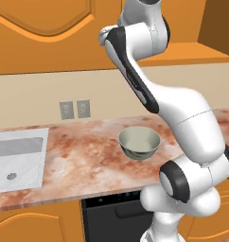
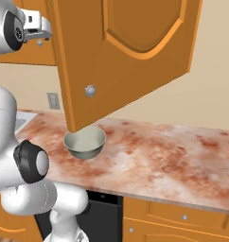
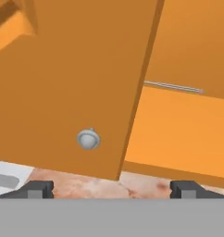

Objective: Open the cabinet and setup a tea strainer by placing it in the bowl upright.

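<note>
From the left base view the arm rose past the bowl point(image 1: 139, 142), which sat empty on the marbled counter point(image 1: 83, 156) right of the sink point(image 1: 17, 158); the opening step looked to be in hand, with the strainer not yet fetched. In the right base view one door of the cabinet point(image 2: 135, 56) hung swung out to the right of the bowl, its knob point(image 2: 90, 90) facing the camera, so that door would not stand in the way of a straight path down to the bowl. In the hand view the gripper point(image 3: 111, 190) had its fingers spread wide and empty beneath the door's edge, and a thin grey rod, probably the handle of the tea strainer point(image 3: 173, 87), lay on the shelf inside. The next move would call for reaching in around the door.
</note>
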{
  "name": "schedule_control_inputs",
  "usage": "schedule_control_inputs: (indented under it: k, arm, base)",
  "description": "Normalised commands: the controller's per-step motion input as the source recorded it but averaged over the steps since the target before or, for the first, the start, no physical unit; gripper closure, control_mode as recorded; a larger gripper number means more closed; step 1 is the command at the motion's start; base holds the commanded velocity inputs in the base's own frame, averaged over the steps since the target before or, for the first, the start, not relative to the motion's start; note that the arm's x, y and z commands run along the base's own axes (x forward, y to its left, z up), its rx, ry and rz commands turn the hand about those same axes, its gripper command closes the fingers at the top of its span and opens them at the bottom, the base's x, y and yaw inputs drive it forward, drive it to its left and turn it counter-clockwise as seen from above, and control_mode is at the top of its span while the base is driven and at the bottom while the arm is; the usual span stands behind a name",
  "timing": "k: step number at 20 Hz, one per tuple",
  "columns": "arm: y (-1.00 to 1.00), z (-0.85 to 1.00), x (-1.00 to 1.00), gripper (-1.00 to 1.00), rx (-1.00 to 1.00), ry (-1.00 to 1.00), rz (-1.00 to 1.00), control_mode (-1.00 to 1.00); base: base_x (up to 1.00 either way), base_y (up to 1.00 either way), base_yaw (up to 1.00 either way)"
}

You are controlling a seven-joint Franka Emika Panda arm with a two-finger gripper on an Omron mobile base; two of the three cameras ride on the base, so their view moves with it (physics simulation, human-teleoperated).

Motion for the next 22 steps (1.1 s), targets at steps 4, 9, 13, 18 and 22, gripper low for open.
schedule_control_inputs:
  k: [4, 9, 13, 18, 22]
  arm:
    - [0.26, -0.14, 0.36, -1.0, 0.0, 0.0, -0.09, -1.0]
    - [0.27, 0.0, 0.3, -1.0, 0.0, -0.02, -0.07, -1.0]
    - [0.01, -0.04, 0.37, -1.0, 0.0, 0.0, -0.04, -1.0]
    - [-0.02, -0.12, 0.36, -1.0, 0.01, 0.0, 0.0, -1.0]
    - [-0.01, -0.01, 0.26, -1.0, 0.01, 0.0, 0.0, -1.0]
  base:
    - [0.0, 0.0, 0.0]
    - [0.0, 0.0, 0.0]
    - [0.0, 0.0, 0.0]
    - [0.0, 0.0, 0.0]
    - [0.0, 0.0, 0.0]
